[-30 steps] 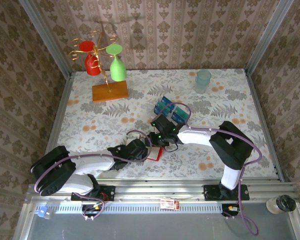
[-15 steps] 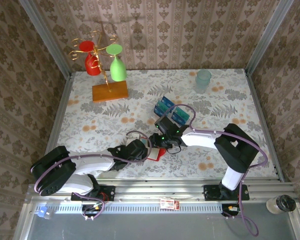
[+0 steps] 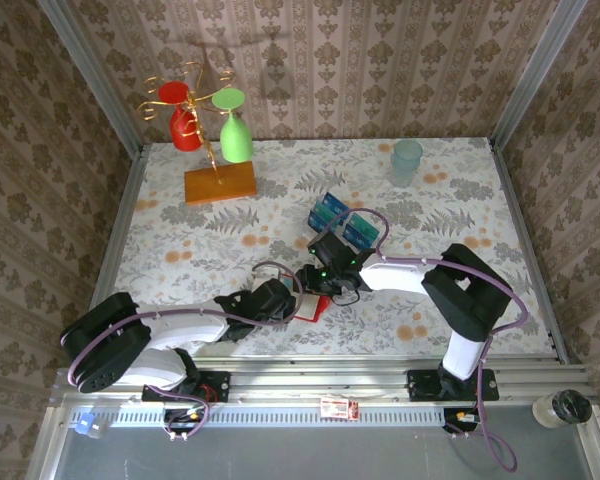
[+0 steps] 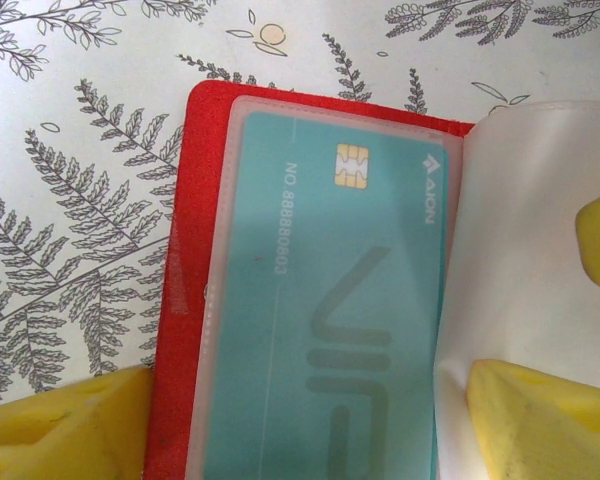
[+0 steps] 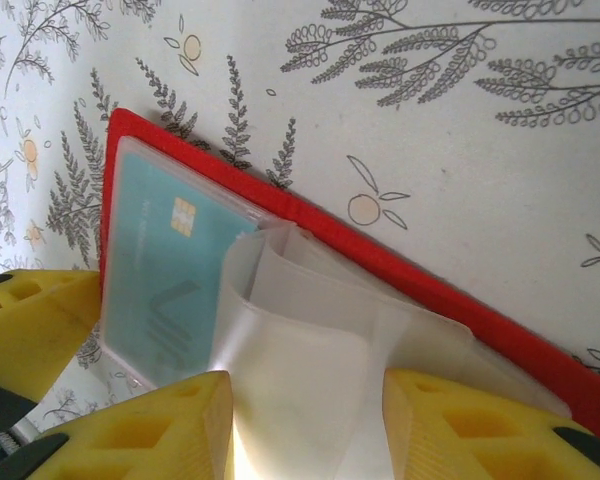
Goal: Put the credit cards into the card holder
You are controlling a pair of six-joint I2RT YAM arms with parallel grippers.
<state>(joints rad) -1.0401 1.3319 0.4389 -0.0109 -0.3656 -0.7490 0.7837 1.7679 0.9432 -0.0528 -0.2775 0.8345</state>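
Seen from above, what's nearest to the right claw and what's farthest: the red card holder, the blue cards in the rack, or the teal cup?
1. Red card holder, beneath the right gripper.
2. Blue cards, just behind it, mid-table.
3. Teal cup, far back on the right.

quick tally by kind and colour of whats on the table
red stemmed wine glass: 1
green stemmed wine glass: 1
gold wire glass stand on wooden base: 1
pale teal translucent tumbler: 1
clear acrylic rack holding blue cards: 1
red folding card holder: 1
teal credit card in its sleeve: 1
total: 7
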